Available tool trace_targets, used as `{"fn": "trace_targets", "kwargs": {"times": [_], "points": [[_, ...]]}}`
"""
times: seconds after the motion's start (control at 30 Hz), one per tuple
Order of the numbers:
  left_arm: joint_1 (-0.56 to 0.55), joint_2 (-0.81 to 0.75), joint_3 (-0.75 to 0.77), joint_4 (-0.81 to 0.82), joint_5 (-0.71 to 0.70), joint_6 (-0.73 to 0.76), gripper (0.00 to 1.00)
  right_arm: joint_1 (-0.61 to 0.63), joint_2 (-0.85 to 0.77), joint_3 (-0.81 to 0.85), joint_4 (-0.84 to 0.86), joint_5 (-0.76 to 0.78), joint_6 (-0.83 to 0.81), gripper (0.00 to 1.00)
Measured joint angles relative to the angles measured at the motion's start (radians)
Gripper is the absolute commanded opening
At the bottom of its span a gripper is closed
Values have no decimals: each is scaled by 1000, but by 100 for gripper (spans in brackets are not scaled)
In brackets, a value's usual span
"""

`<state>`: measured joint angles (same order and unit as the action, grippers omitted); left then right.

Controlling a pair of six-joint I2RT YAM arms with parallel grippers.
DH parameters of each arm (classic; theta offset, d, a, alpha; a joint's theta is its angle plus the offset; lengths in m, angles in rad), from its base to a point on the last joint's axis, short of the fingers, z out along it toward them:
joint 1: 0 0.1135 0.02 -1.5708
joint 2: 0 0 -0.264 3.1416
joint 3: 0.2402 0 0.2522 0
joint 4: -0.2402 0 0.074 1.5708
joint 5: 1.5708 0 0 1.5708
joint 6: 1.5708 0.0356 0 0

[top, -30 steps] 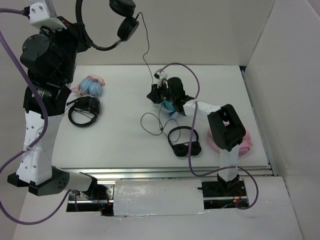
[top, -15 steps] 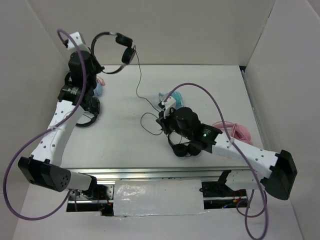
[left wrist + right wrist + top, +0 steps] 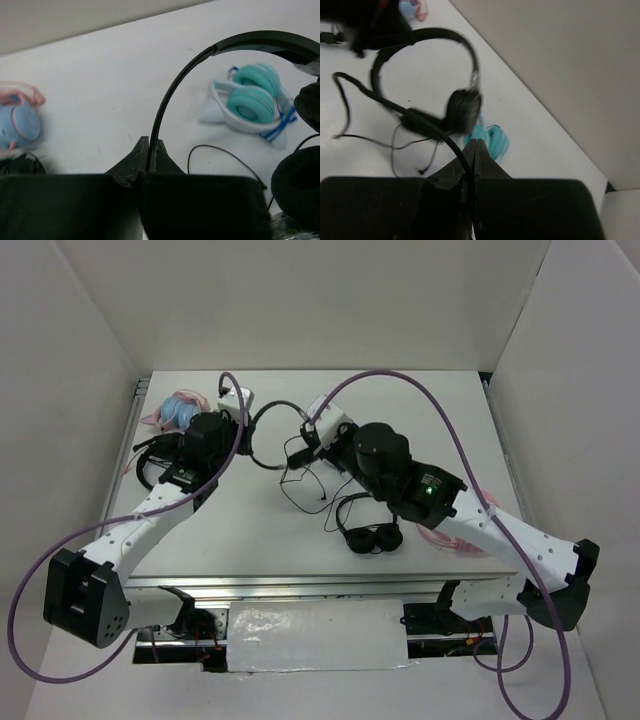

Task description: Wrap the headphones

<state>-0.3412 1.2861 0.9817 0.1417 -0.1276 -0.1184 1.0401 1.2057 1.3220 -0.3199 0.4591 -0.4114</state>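
Note:
The headphones (image 3: 297, 454) are black with a thin headband and hang well above the table's middle back. Their thin cable (image 3: 300, 495) loops on the table in front of them. My left gripper (image 3: 243, 423) is shut on the headband (image 3: 172, 95), and one earcup (image 3: 297, 185) hangs at the right of the left wrist view. My right gripper (image 3: 310, 438) sits by the earcups and is shut on the cable (image 3: 447, 142). The right wrist view shows the headband (image 3: 427, 35) and an earcup (image 3: 462, 110) beyond its jaws.
A second black pair (image 3: 370, 532) lies under the right arm and a third (image 3: 160, 458) by the left arm. A blue-and-pink pair (image 3: 180, 408) lies back left. A teal-and-white pair (image 3: 250, 100) lies to the right of the headphones. A pink pair (image 3: 450, 540) is partly under the right arm.
My left arm has come down from high in the air, bringing the headphones closer to the table. My right gripper has risen to the earcups, holding the cable.

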Motion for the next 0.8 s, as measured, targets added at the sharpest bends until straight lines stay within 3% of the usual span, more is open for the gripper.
{"fn": "trace_targets", "kwargs": {"times": [0.33,0.63,0.8], "points": [[-144,-196,-261,69,325,206,0,-288,177,193,-41,-90,-140,0],[-240,-406,-352,80,422,244,0,-563,319,296,-56,-288,-92,0],[-283,-504,-375,86,471,246,0,-628,373,264,-58,-370,-51,0]]}}
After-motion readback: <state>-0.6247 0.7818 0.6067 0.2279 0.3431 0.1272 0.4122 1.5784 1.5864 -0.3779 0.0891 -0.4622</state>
